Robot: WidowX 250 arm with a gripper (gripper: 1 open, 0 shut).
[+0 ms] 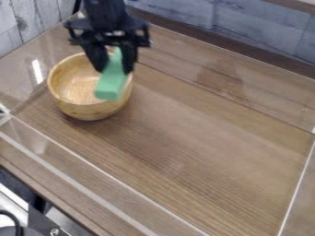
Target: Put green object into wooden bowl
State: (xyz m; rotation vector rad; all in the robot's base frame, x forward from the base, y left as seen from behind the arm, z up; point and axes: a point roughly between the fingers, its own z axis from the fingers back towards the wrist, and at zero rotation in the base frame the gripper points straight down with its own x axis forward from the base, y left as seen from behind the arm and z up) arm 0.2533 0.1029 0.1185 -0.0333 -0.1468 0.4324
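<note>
- the black pincer (110,48) points down from the top of the view, its jaws closed on the upper end of the green block (112,79).
- the block hangs tilted, clear of the bench (209,129), its lower end over the right part of the wooden bowl (72,96).
- whether the block touches the bowl's rim cannot be told.
- the bowl sits at the left of the dark wood-grain bench, its hollow showing light grain.
- clear plastic walls (147,189) run along the bench's near edge and sides.
- a pale tiled wall (264,28) stands behind.
</note>
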